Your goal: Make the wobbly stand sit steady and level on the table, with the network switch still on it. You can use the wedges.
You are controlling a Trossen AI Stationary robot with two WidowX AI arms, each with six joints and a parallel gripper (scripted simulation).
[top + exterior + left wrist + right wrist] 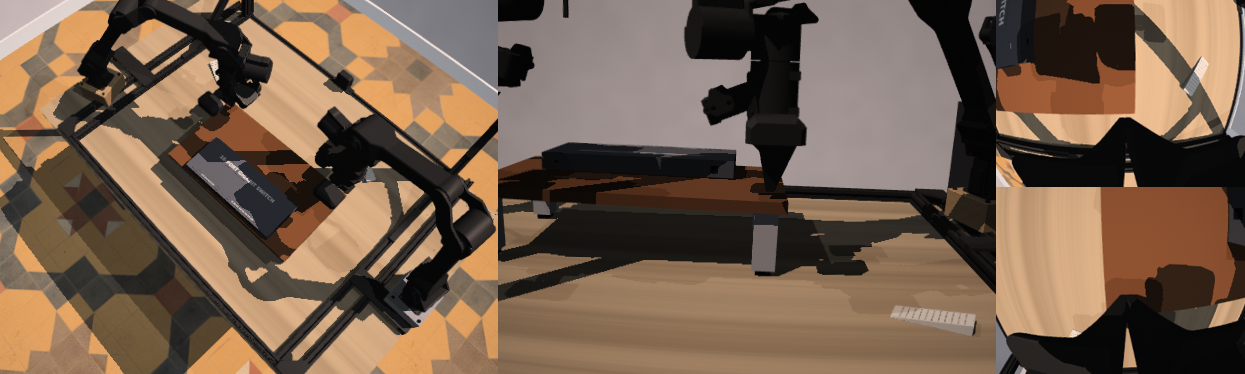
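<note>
The brown stand (250, 125) (698, 195) (1079, 96) (1163, 229) sits mid-table on short grey legs (764, 245). The dark network switch (240, 187) (638, 160) (1004, 33) lies on it. My right gripper (212, 104) (770, 186) (1125, 300) is shut and empty, with its tip on the stand's top at one corner. My left gripper (328, 193) (1124, 123) is shut and empty, just off the stand's edge near the next corner along the same long side. One white wedge (370, 174) (1196, 75) lies on the table beside the left gripper. Another wedge (214, 66) (933, 320) lies near the right arm.
A black frame rail (125, 165) (948, 225) runs around the wooden table. The arm bases stand at opposite ends of the table (425, 292) (100, 87). A small black block (345, 78) sits on the far rail.
</note>
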